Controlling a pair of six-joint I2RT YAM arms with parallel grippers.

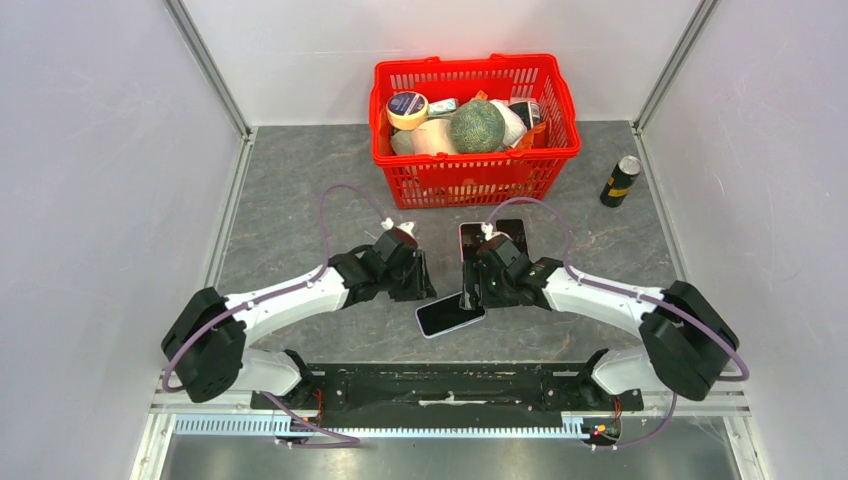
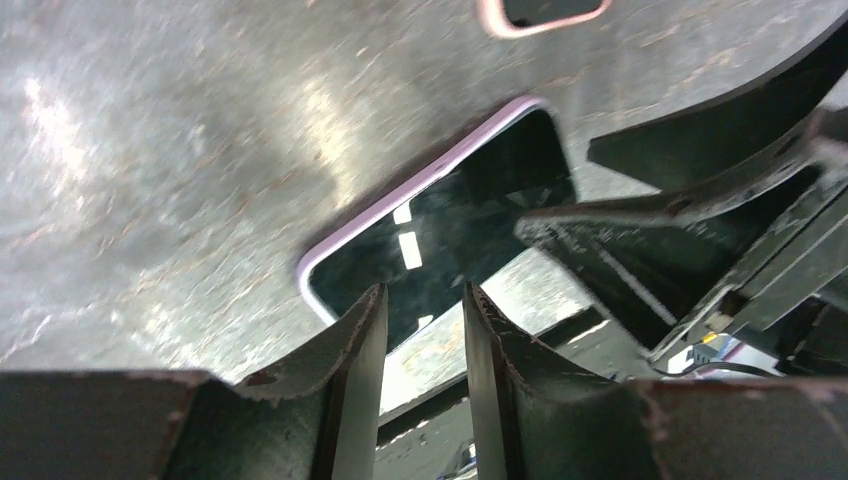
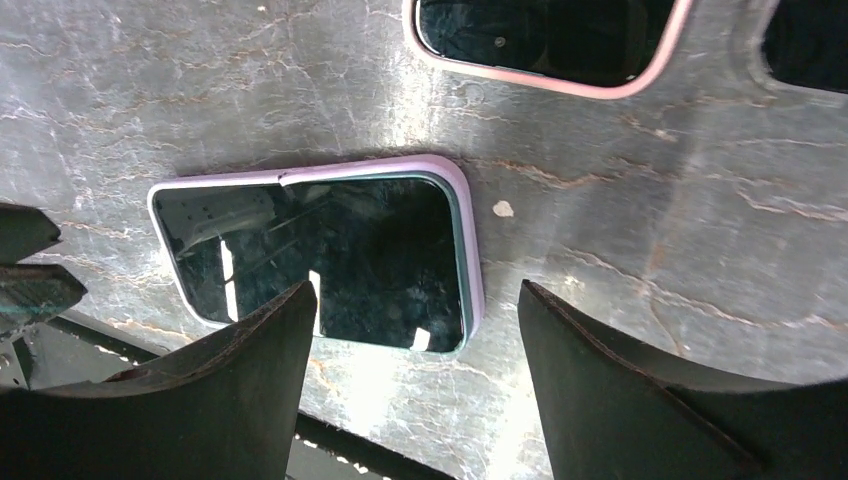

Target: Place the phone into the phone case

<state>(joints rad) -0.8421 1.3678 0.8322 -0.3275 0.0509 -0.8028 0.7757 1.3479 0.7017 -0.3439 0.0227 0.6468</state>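
Observation:
A dark-screened phone (image 1: 450,315) lies flat on the grey table inside a lilac case; its teal edge shows within the lilac rim in the right wrist view (image 3: 320,255). The rim has a small break at its top left. It also shows in the left wrist view (image 2: 440,225). My left gripper (image 1: 426,289) hovers at the phone's left end, jaws a narrow gap apart and empty (image 2: 425,292). My right gripper (image 1: 468,296) hovers over the phone's right end, wide open and empty (image 3: 415,292). Its fingers (image 2: 640,250) show in the left wrist view.
A second dark slab with a pink rim (image 1: 495,236) lies just behind the right gripper; it also shows in the right wrist view (image 3: 545,45). A red basket (image 1: 470,170) of goods stands at the back. A dark can (image 1: 620,181) stands at the back right.

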